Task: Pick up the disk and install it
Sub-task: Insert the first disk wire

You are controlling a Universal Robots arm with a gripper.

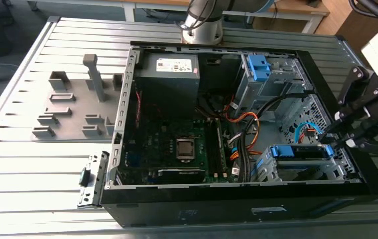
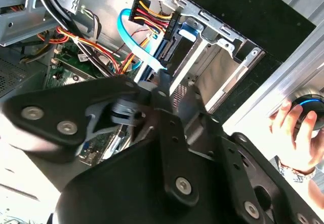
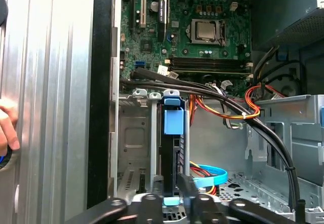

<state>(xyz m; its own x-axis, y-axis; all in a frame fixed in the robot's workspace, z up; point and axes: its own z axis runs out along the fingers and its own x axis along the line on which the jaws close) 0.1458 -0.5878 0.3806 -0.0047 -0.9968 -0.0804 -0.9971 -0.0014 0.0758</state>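
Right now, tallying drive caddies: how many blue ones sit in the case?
2: one caddy near the power supply, one framing the disk by the gripper; more may be hidden.

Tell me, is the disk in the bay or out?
In. In the first wrist view the disk sits slotted inside the metal bay, with the gripper at one end.

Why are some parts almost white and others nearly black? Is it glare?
Mostly glare and shadow: in the exterior view the metal table glares nearly white while the computer case interior lies in shadow; in the second wrist view a washed-out bright patch sits beside a hand; in the first wrist view the disk is evenly lit, its blue tab vivid.
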